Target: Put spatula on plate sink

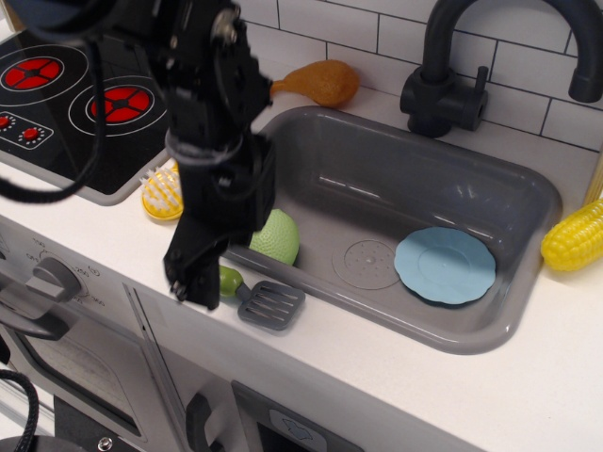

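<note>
The spatula lies on the white counter just in front of the sink's near-left rim, grey slotted blade to the right. Only a bit of its green handle shows. My gripper is down over the handle's left end and hides most of it. I see it side-on, so I cannot tell whether the fingers are open or shut. The light-blue plate lies flat in the right part of the grey sink, far to the right of the gripper.
A green ball-like toy sits in the sink's near-left corner, next to the arm. A yellow brush lies left of the sink. There is an orange drumstick behind it, a black faucet at the back, yellow corn at the right and a stove at the left.
</note>
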Motion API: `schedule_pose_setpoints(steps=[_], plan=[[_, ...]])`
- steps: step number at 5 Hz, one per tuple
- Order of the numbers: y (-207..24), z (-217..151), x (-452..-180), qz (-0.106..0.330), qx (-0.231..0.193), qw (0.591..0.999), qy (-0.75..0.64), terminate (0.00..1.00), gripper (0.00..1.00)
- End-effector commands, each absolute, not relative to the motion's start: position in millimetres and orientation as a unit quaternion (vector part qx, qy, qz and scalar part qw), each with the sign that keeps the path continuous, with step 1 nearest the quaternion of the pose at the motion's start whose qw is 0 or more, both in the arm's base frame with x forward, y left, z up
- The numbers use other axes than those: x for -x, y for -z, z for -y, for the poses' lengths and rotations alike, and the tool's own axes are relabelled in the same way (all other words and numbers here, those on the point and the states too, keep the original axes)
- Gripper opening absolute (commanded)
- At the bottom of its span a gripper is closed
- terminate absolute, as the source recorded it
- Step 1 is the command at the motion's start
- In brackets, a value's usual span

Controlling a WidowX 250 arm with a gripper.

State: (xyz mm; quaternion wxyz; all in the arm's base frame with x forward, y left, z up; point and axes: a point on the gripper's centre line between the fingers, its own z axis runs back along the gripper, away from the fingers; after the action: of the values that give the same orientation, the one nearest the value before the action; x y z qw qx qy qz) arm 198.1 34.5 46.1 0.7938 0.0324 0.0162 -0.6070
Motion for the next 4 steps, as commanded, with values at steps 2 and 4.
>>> schedule_pose_setpoints(steps=[2,4], plan=[[-35,-41,-210,-0.014,-0.052,0.798,0.601,0.0,0.0],[-70,-22,-248,0.015,0.0,0.862,0.507,0.0,0.0]])
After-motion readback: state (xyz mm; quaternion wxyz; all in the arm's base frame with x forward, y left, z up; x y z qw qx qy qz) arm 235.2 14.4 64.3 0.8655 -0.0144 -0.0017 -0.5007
